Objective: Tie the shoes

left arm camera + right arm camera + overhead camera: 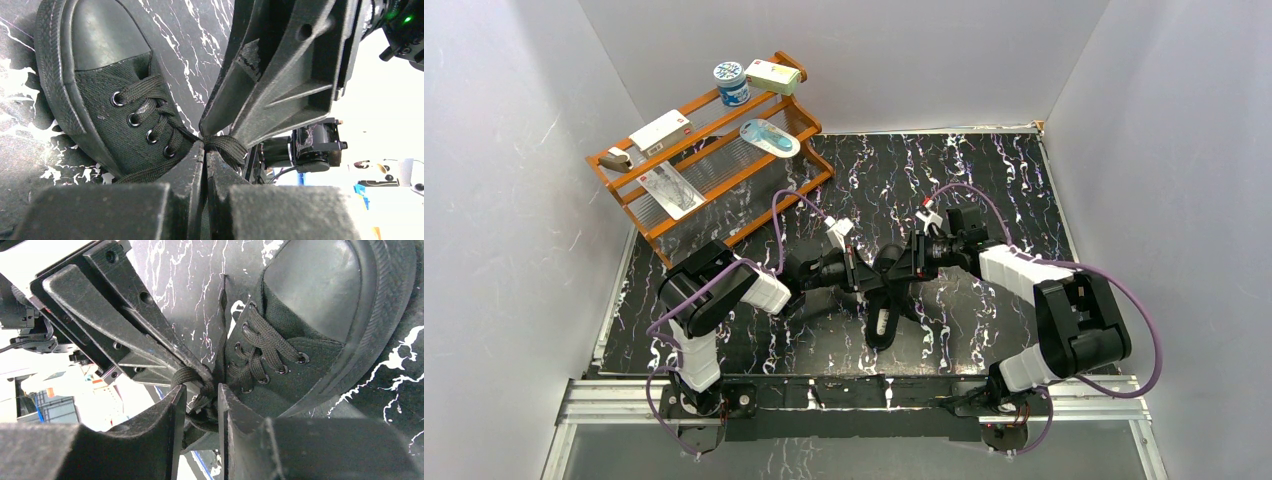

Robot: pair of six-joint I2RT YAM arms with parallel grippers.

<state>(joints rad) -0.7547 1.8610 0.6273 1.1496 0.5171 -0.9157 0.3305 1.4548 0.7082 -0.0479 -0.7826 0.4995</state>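
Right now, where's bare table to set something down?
Free: far table between the rack and right wall; near-right patch beside the sneaker. Crowded: centre, where left tool pinches the laces and right tool is closing on them.

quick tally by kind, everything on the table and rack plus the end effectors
sneaker: 1
wooden rack: 1
round tub: 1
boxes: 2
flat packs: 2
small brown-and-white item: 1
end effectors: 2
total: 10

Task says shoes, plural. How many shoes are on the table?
1. The black sneaker lies at the middle of the table between the left gripper and right gripper, the left pinching its laces, the right still closing on them. No second shoe shows.
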